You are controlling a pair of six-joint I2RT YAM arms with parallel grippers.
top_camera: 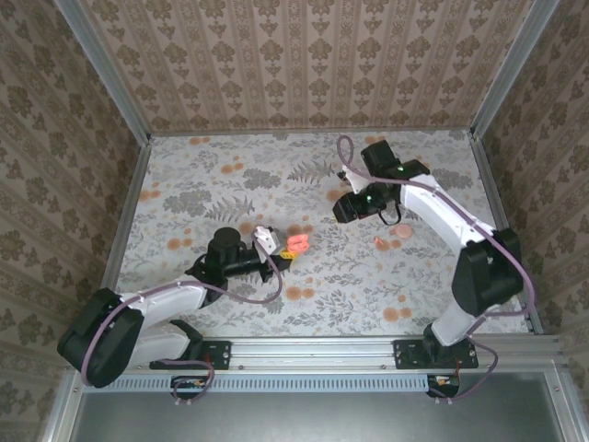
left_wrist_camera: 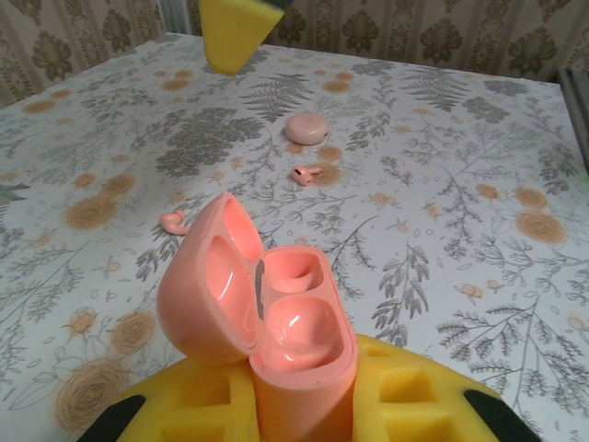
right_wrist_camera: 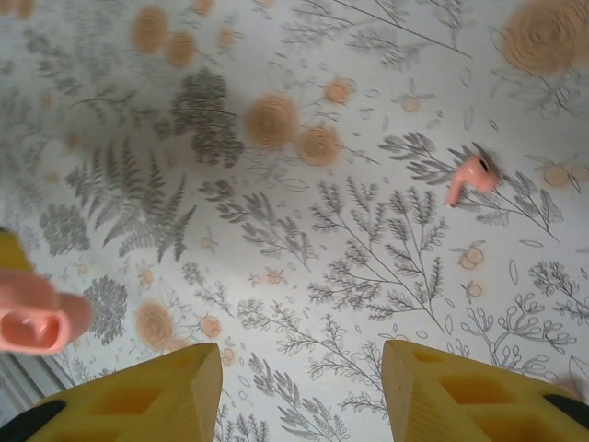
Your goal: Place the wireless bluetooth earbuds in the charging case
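Left jaws pinch the charging case (left_wrist_camera: 304, 336), lid open. Right jaws hang spread over the table (right_wrist_camera: 368, 110); centre them on the earbud (right_wrist_camera: 471, 178) at two o'clock, then close gently.

Bright, even light, soft shadows; nearest edges of wrist views blur

Can't read any text, brand, label or number anywhere tbh. The charging case (left_wrist_camera: 304, 345) is plain pink plastic, and the table (top_camera: 230, 189) and walls (top_camera: 304, 64) just carry printed flower and leaf patterns
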